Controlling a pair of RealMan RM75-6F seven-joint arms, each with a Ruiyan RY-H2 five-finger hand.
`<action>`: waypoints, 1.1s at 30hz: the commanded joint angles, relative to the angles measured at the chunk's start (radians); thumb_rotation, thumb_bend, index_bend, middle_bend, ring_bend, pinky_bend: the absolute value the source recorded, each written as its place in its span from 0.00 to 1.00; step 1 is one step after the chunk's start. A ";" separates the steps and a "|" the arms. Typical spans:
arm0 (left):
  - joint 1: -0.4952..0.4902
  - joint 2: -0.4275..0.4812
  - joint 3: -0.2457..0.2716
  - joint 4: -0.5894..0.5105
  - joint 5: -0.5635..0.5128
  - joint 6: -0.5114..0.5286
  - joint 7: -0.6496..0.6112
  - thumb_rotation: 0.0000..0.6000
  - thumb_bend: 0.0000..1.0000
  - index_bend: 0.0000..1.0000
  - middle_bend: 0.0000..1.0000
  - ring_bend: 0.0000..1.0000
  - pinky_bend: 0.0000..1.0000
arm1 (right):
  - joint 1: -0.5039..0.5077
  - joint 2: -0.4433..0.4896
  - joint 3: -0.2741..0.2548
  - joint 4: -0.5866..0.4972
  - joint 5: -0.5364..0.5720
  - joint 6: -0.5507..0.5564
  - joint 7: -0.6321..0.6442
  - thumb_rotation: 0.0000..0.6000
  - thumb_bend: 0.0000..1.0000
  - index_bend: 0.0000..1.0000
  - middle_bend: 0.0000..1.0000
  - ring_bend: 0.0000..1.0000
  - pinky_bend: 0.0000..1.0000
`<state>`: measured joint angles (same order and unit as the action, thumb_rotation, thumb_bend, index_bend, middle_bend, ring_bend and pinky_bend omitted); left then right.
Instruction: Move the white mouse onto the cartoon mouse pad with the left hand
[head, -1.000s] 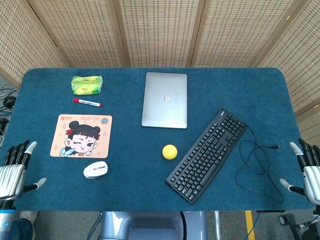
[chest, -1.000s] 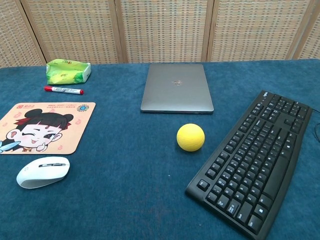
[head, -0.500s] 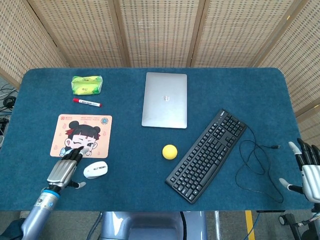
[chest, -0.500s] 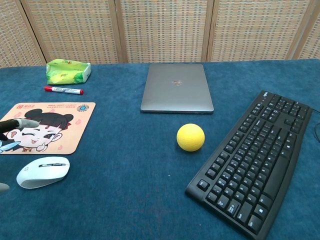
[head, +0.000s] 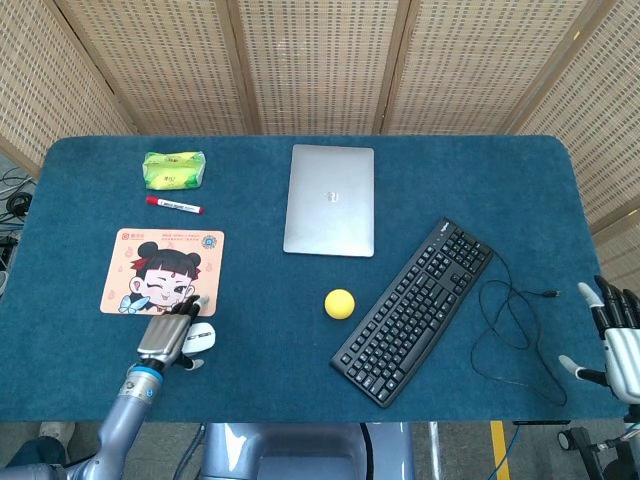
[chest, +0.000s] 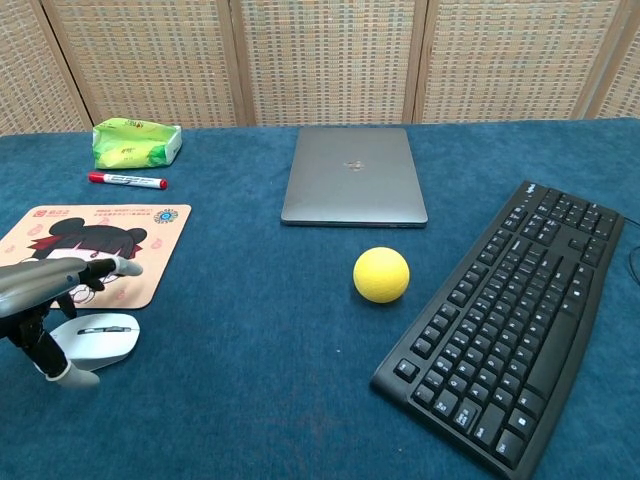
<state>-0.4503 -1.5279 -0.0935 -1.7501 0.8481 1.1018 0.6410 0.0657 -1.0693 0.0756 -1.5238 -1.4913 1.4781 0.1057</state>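
The white mouse (chest: 100, 337) lies on the blue table just in front of the cartoon mouse pad (head: 132, 268), which also shows as the cartoon mouse pad (chest: 150, 232) in the chest view. My left hand (head: 170, 335) is down at the table around the mouse (head: 203, 332) with its fingers apart, leaving most of it in view from above. In the chest view the left hand (chest: 48, 290) is beside the mouse, fingers along its far side and thumb down at the near side; no grip shows. My right hand (head: 618, 340) stays open at the table's far right edge.
A yellow ball (head: 340, 303) sits mid-table beside a black keyboard (head: 414, 309) with its looped cable (head: 510, 325). A closed laptop (head: 330, 199) lies at the back centre. A red marker (head: 174, 205) and a green packet (head: 174, 169) lie behind the pad.
My left hand has moved from the table's left front edge rightward and down around the white mouse. The mouse has not moved. The right hand barely shifted.
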 joint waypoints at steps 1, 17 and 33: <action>-0.006 -0.024 0.006 0.018 -0.013 0.035 0.023 1.00 0.15 0.20 0.19 0.23 0.34 | 0.001 -0.001 0.000 0.000 0.002 -0.001 -0.002 1.00 0.00 0.01 0.00 0.00 0.00; 0.003 -0.048 0.020 0.034 0.028 0.121 0.004 1.00 0.17 0.49 0.47 0.46 0.53 | 0.004 -0.001 0.000 0.002 0.010 -0.013 0.013 1.00 0.00 0.01 0.00 0.00 0.00; -0.064 0.083 -0.238 0.024 -0.248 0.068 -0.126 1.00 0.21 0.50 0.47 0.46 0.53 | 0.006 -0.002 -0.003 -0.001 0.006 -0.017 0.013 1.00 0.00 0.01 0.00 0.00 0.00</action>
<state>-0.4836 -1.4726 -0.2428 -1.7517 0.7221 1.1956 0.5511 0.0715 -1.0712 0.0723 -1.5252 -1.4852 1.4607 0.1191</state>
